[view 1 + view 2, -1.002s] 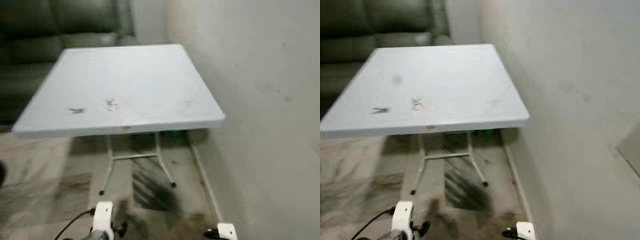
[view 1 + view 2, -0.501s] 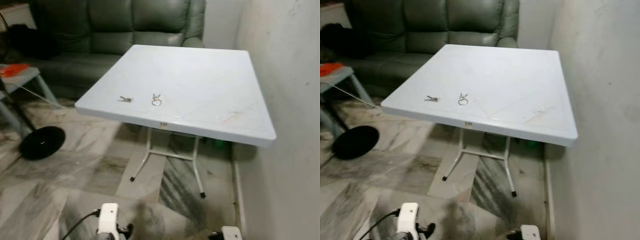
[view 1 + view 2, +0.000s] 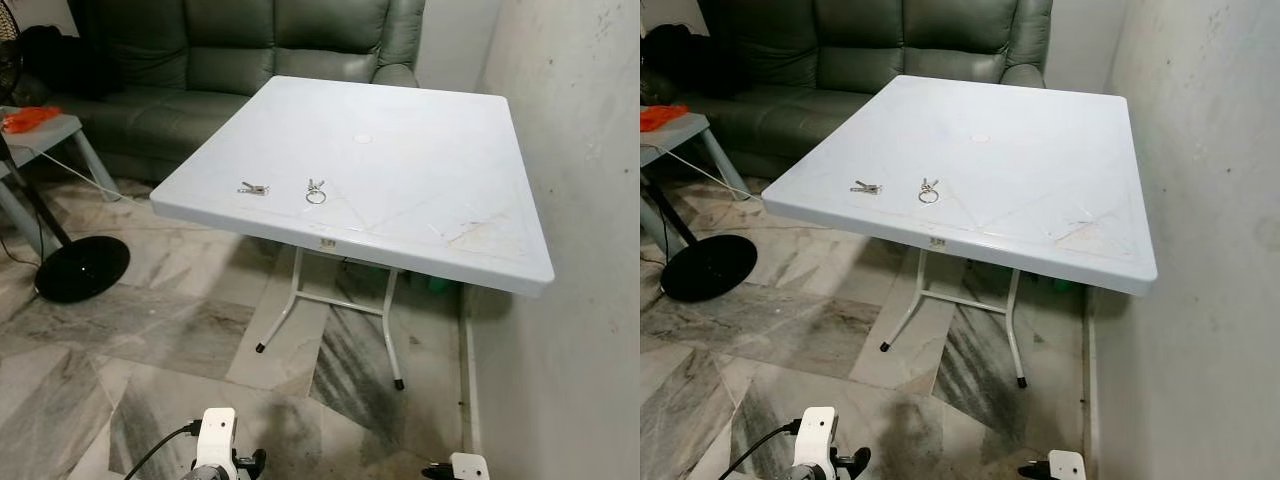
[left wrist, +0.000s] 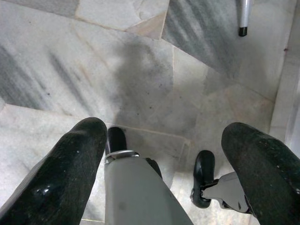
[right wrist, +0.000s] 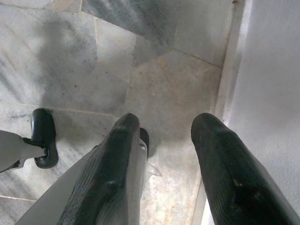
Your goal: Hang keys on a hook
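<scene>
Two black fingers [image 4: 65, 173] of the left gripper [image 4: 164, 168] were spread wide and empty, pointing down at the marble floor [image 4: 154, 79]. The right gripper [image 5: 173, 173] hung the same way, its fingers [image 5: 112, 168] apart with nothing between them, beside the white wall [image 5: 276, 93].

Ahead stood the white table [image 3: 400, 150] on thin metal legs [image 3: 290, 310]. Seen from the head camera, a small bunch of keys [image 3: 253, 188] lay near the table's front edge at about nine o'clock from its middle. A second set, the keys on a ring [image 3: 316, 192], lay just to the three o'clock side of the first, apart from it.

Beyond the table at twelve o'clock sat a dark green sofa [image 3: 250, 40]. A round black stand base [image 3: 82, 268] rested on the floor at nine o'clock.
</scene>
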Tool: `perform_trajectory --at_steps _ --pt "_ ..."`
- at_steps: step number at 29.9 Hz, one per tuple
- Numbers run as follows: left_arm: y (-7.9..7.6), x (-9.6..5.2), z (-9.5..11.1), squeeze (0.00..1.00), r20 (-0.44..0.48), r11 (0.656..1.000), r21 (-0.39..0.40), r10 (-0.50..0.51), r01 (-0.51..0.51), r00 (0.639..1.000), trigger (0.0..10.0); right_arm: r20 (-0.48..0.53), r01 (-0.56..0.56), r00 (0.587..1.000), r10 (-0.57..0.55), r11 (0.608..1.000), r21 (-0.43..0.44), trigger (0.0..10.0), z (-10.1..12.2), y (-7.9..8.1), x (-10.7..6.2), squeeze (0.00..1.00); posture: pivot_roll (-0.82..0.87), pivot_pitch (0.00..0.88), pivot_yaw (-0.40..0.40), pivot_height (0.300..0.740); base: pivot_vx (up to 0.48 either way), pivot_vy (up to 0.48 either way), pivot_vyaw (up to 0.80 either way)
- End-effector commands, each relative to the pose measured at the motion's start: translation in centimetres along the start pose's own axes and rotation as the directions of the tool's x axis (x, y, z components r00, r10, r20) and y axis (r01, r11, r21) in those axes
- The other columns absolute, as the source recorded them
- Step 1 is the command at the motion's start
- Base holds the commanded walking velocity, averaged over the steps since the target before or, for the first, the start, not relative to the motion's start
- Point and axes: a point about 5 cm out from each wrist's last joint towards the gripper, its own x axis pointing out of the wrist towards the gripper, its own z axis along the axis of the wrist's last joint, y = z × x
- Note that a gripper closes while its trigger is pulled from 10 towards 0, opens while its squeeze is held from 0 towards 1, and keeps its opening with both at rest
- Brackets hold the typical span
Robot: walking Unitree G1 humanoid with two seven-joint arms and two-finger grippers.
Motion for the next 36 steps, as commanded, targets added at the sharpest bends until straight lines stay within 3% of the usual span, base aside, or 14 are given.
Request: perform_trajectory --at_steps 1,36 --pt "0.40 -0.04 0.24 0.00 0.005 1.000 -0.007 0.013 -0.013 1.000 10.0 0.009 -0.007 1.000 0.007 1.000 0.004 10.0 0.20 0.23 0.05 0.00 -0.04 0.000 -0.027 0.740 0.000 0.435 0.00" --pt "0.36 -0.09 -0.13 0.00 0.001 1.000 -0.027 0.009 -0.009 1.000 10.0 0.007 -0.008 1.000 0.008 1.000 -0.005 10.0 -0.08 0.18 -0.03 0.00 -0.03 0.000 -0.033 0.740 0.000 0.428 0.00"
